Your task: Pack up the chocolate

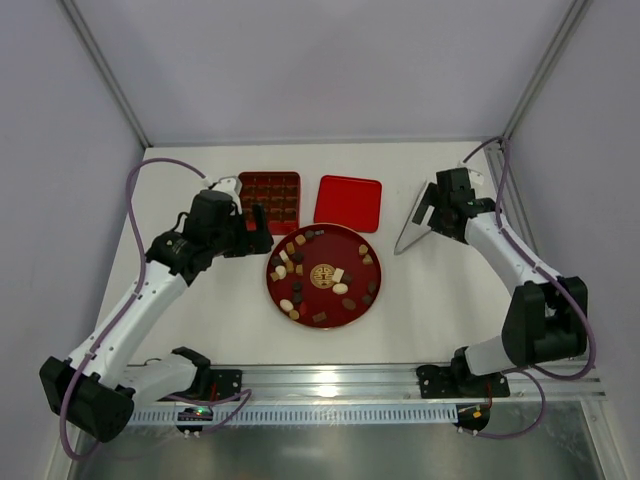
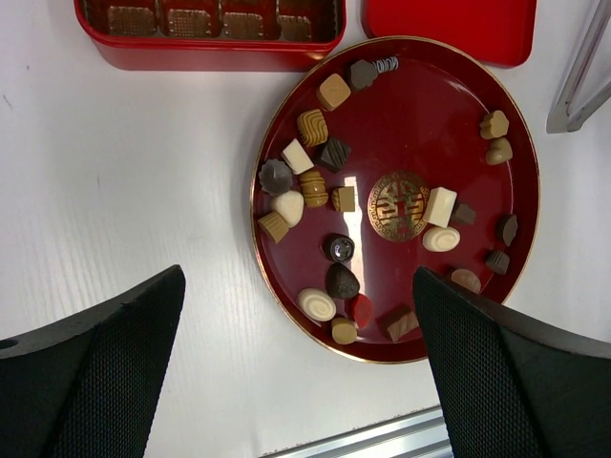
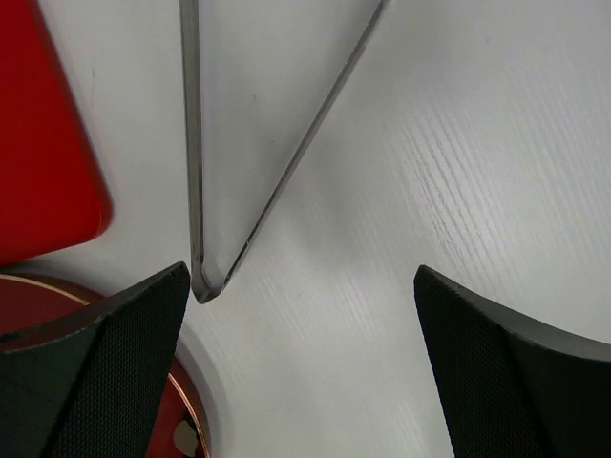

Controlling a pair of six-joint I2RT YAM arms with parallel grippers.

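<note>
Dotting glossy round plate (image 2: 420, 124): chocolate (image 2: 312, 127) (ribbed, square, oval).

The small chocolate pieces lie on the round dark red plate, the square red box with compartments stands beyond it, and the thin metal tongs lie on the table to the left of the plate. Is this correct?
Not quite. The thin metal tongs lie to the right of the round dark red plate, not to its left; the top external view shows it. The rest is correct.
</note>
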